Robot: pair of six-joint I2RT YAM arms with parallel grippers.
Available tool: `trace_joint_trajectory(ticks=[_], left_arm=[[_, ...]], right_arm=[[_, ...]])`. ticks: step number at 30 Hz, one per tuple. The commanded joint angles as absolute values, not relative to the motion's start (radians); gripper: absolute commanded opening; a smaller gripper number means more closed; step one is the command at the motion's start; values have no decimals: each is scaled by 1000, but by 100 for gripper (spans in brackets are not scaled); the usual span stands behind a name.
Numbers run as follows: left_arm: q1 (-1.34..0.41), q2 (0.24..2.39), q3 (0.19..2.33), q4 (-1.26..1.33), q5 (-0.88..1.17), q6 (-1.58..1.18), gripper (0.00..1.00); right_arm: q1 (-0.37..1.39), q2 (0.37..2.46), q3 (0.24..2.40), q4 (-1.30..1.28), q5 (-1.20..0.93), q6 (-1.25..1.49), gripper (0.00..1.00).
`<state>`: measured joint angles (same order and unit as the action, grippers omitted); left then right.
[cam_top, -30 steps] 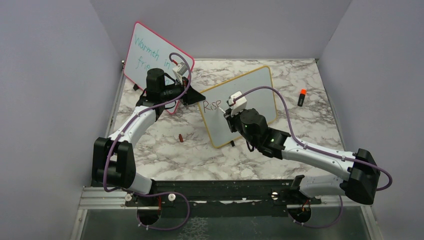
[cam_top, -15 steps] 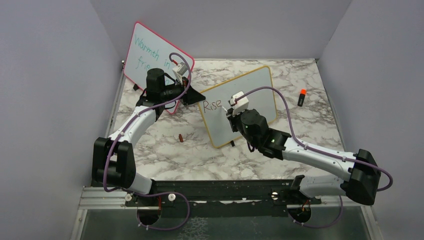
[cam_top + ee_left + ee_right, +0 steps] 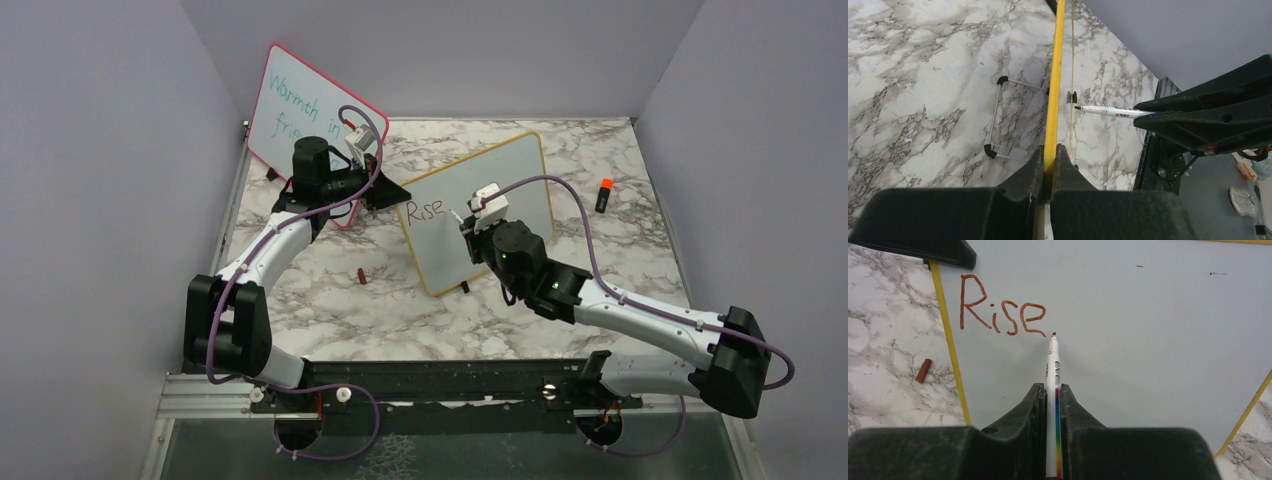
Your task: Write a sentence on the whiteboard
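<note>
The whiteboard (image 3: 500, 175) with its yellow frame stands tilted at mid-table. "Rise" (image 3: 424, 211) is written in brownish-red at its upper left, the only part of the sentence on it. My left gripper (image 3: 393, 194) is shut on the board's top frame edge (image 3: 1053, 75), which runs straight out from between the jaws (image 3: 1050, 150). My right gripper (image 3: 1052, 387) is shut on a white marker (image 3: 1052, 360) with a rainbow stripe. The marker's tip sits just right of and slightly below the "e" of "Rise" (image 3: 1000, 315), at the board's surface.
A pink-framed board (image 3: 300, 110) with teal writing leans at the back left, behind my left arm. A small brown-red cap (image 3: 361, 276) lies on the marble left of the whiteboard. An orange-capped marker (image 3: 604, 194) lies at the right. The board's wire stand (image 3: 998, 120) rests behind it.
The last letter "e" of "Rise" has been finished. My right gripper has moved to the right with the marker, past the end of the word. The left arm has stayed still.
</note>
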<state>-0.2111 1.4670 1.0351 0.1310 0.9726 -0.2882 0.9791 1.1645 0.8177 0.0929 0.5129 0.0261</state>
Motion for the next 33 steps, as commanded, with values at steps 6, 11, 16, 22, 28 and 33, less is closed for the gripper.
trace_joint_trajectory(ticks=[6, 11, 16, 22, 28, 33], left_arm=[[-230, 1489, 1023, 64, 979, -246, 0], [-230, 1490, 1024, 65, 980, -244, 0], [-230, 1490, 1025, 64, 981, -244, 0], [-230, 1491, 1025, 62, 981, -244, 0], [-230, 1491, 1027, 57, 978, -240, 0], [-231, 1491, 1032, 39, 969, -227, 0]], right_arm=[[955, 1177, 814, 157, 547, 19, 1], [947, 1195, 819, 157, 539, 20, 1], [941, 1205, 818, 141, 531, 31, 1], [940, 1183, 821, 96, 510, 45, 1], [941, 1105, 819, 61, 507, 47, 1], [940, 1063, 819, 65, 545, 10, 1]])
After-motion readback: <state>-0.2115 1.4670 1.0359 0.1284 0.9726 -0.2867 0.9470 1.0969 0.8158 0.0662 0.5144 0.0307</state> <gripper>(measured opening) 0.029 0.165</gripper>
